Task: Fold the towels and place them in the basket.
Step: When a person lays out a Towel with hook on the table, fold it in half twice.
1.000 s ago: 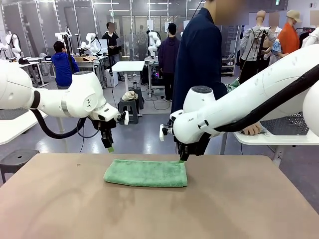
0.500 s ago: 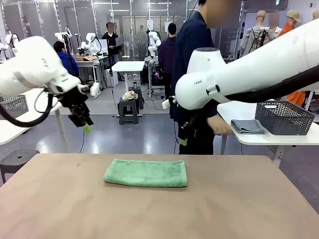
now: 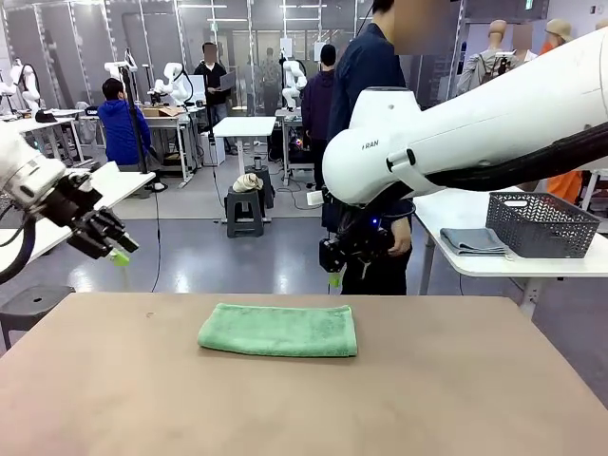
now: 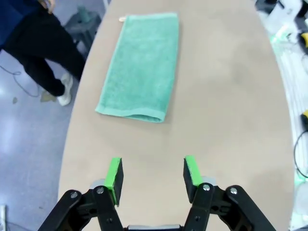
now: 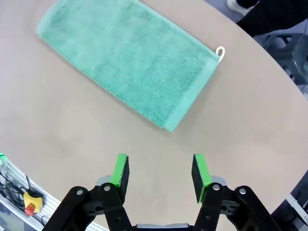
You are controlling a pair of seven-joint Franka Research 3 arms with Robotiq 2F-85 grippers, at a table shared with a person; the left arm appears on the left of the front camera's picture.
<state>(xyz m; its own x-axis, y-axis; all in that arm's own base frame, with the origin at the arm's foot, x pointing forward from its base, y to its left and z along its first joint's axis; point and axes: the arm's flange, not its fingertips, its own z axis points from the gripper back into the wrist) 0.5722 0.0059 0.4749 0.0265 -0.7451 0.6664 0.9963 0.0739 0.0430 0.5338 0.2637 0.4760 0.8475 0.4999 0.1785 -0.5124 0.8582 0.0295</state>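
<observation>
Nearest, on the brown table (image 3: 427,399), lies one light-green towel (image 3: 277,330), folded into a long flat rectangle, alone near the table's middle; one small white tag (image 5: 220,51) sticks out at a corner. Two grippers hang in the air clear of it. The left gripper (image 3: 119,255) is over the table's left part, its two green pads (image 4: 114,174) apart with nothing between them. The right gripper (image 3: 334,275) hangs above the far edge, its pads (image 5: 119,171) likewise apart and empty. Beyond stands one person (image 3: 375,114) in dark blue. Farther right, one side table (image 3: 532,264) carries one dark grey basket (image 3: 537,228) and one folded grey cloth (image 3: 472,240) beside it.
</observation>
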